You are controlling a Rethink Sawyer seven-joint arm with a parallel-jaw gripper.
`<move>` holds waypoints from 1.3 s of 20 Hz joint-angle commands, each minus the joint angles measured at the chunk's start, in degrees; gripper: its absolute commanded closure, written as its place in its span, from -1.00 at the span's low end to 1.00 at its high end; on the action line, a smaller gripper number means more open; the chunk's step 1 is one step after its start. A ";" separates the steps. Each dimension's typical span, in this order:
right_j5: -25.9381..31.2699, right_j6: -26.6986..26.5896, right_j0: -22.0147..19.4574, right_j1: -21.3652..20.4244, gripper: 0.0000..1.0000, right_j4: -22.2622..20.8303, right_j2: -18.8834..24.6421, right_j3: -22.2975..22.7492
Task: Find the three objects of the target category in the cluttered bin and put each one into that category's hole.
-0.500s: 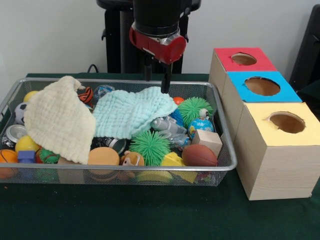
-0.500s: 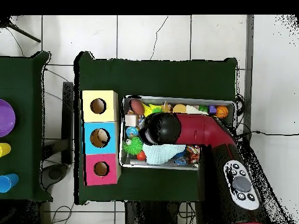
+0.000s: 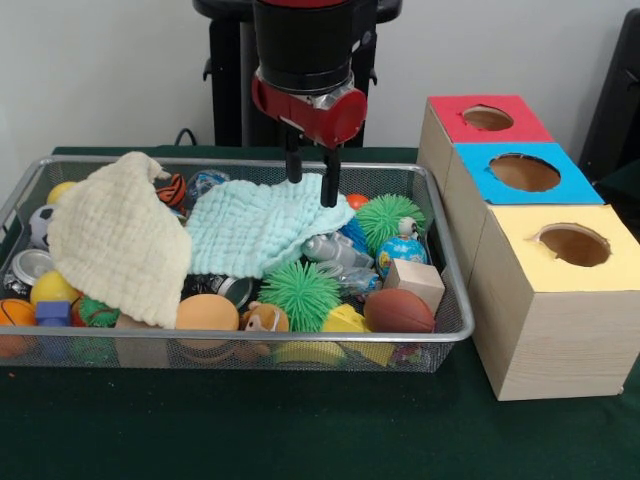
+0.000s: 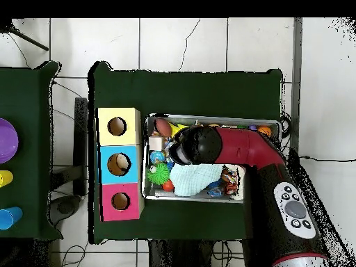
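Over the mint cloth (image 3: 262, 225), the hand (image 3: 311, 190) hangs open, fingertips not touching it.

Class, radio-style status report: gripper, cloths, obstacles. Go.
Gripper open, above mint cloth. Cream cloth untouched in wire bin. Green spiky balls and toys crowd cloths.

bright, even indoor light in the front view, everything sharp, soft shadows only. a small glint on the bin (image 3: 455, 290) rim. overhead view is flatter and softer, the dark green table (image 4: 208, 87) showing little shading.
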 commanded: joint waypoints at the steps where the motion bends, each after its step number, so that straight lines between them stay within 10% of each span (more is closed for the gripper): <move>1: 7.17 -16.45 -3.11 2.54 -1.00 -3.44 5.13 -0.53; 26: 8.36 -10.94 -1.50 4.33 -1.00 -5.55 4.51 0.72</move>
